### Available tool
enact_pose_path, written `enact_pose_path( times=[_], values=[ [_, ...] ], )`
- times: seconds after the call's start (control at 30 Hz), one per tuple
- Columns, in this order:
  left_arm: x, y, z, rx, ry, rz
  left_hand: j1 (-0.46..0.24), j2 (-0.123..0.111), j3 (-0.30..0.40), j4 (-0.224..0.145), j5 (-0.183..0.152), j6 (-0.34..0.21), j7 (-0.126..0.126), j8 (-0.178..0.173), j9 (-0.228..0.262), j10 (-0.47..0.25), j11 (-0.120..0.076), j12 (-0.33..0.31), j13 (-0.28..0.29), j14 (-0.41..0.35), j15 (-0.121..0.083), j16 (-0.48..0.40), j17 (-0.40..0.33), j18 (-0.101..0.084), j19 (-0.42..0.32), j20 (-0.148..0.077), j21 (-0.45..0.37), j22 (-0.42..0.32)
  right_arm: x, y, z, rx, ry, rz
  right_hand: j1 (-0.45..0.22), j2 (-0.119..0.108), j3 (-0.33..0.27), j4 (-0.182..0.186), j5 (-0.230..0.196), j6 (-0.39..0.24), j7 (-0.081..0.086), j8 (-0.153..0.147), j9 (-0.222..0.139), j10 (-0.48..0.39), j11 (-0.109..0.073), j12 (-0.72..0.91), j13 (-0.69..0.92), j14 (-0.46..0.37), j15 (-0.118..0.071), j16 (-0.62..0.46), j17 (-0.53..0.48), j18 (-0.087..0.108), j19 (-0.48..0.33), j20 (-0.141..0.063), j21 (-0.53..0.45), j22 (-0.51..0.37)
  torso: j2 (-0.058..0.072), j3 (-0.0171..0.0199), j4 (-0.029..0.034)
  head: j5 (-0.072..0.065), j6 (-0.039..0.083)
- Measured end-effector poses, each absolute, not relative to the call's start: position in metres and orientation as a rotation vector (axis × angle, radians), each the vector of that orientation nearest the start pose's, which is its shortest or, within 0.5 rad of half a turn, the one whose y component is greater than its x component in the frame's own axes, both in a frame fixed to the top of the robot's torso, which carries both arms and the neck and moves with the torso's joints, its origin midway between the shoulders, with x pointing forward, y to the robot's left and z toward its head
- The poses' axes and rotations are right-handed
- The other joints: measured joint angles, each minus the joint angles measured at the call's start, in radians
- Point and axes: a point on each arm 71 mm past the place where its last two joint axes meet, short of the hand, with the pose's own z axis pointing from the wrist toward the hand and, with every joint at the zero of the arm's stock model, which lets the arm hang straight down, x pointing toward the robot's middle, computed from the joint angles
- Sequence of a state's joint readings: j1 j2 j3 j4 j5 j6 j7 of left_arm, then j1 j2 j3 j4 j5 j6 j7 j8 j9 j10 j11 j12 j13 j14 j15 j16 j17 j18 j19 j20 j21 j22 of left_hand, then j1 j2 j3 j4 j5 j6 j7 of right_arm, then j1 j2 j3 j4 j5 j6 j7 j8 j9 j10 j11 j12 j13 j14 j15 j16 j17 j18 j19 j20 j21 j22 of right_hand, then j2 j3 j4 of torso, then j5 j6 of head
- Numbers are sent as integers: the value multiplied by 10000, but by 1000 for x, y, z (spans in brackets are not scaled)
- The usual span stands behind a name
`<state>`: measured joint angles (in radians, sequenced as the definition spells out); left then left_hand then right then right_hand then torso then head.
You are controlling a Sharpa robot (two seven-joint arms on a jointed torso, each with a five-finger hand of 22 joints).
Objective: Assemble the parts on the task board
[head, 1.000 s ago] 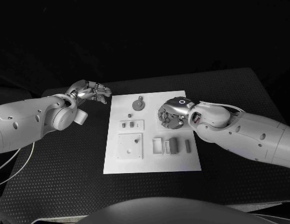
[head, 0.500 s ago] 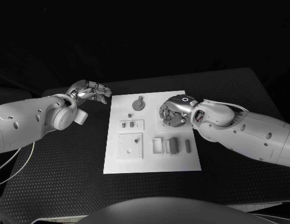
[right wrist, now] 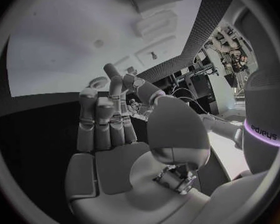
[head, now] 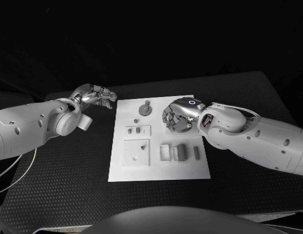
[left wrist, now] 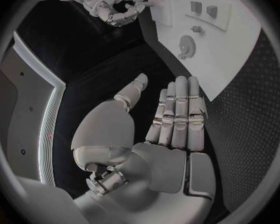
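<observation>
While hovering over the far right part of the task board [head: 159, 168], at about 1 o'clock from its centre, the right hand [head: 178, 116] shows fingers curled loosely inward; whether a small part sits between the fingertips cannot be told from the head view, and the right wrist view shows the thumb meeting a fingertip with something small and unclear there. Off the board's far left corner, at roughly 10 o'clock, left hand [head: 94, 95] over the black table [head: 60, 190], fingers straight and together in the left wrist view, thumb apart, holding nothing. On the board: round knobbed part [head: 145, 109] at 12 o'clock, small peg [head: 135, 120] just below it, plate with two small blocks standing on it left of centre, square plate [head: 135, 152] at 8 o'clock, open boxes and lying cylinders at 4 o'clock.
</observation>
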<state>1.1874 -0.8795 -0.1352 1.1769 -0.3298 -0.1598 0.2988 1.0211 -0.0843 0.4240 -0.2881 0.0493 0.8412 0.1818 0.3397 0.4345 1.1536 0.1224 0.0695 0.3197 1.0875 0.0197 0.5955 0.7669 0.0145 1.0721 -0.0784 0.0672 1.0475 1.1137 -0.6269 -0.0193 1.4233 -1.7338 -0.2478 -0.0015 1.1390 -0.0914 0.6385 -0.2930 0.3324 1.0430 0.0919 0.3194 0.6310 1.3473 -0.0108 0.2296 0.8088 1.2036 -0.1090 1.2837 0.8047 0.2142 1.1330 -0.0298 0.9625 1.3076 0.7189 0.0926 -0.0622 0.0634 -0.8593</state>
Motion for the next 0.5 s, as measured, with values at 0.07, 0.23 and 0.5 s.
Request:
enact_pose_path(
  times=[0.07, 0.23, 0.5],
  values=[
    [517, 334, -236, -8987, 16356, -10976, 0, 0, 0, 0, 0, 0, 0, 0, 0, 0, 0, 0, 0, 0, 0, 0, 0, 0, 0, 0, 0, 0, 471, -103, -220, -5422, 16207, 7499, 1, 0, 0, 0, 8, -1, 1, 0, 0, 0, 0, 0, 0, 0, 0, 0, 0, -1, 0, 0, 0, 0, 0, 0, 2, 12, 3],
    [516, 334, -236, -8995, 16367, -10971, 0, 0, 0, 0, 0, 0, 0, 0, 1, 0, 0, 0, 1, 0, 0, 0, -1, 0, 0, 0, 0, 0, 469, -98, -219, -5273, 16190, 7736, 10, -8, 32, 32, 9, -3, 3, 2, 0, -1, 1, 0, 0, 0, 0, 0, -1, 1, 0, 2, 0, 0, 1, -1, 6, 41, 15],
    [516, 334, -236, -9013, 16387, -10956, 0, 0, 0, 0, 0, 0, 0, 0, 1, 1, -1, 0, -10, 0, 0, 0, 8, 0, 0, 0, 0, -9, 467, -92, -215, -4353, 16257, 8544, -33, 36, 32, 32, 9, -5, 5, 4, 0, -1, 1, 0, 0, 32, -33, 0, -1, 2, 14, 17, 0, 0, 1, -12, 9, 98, 22]
  ],
)
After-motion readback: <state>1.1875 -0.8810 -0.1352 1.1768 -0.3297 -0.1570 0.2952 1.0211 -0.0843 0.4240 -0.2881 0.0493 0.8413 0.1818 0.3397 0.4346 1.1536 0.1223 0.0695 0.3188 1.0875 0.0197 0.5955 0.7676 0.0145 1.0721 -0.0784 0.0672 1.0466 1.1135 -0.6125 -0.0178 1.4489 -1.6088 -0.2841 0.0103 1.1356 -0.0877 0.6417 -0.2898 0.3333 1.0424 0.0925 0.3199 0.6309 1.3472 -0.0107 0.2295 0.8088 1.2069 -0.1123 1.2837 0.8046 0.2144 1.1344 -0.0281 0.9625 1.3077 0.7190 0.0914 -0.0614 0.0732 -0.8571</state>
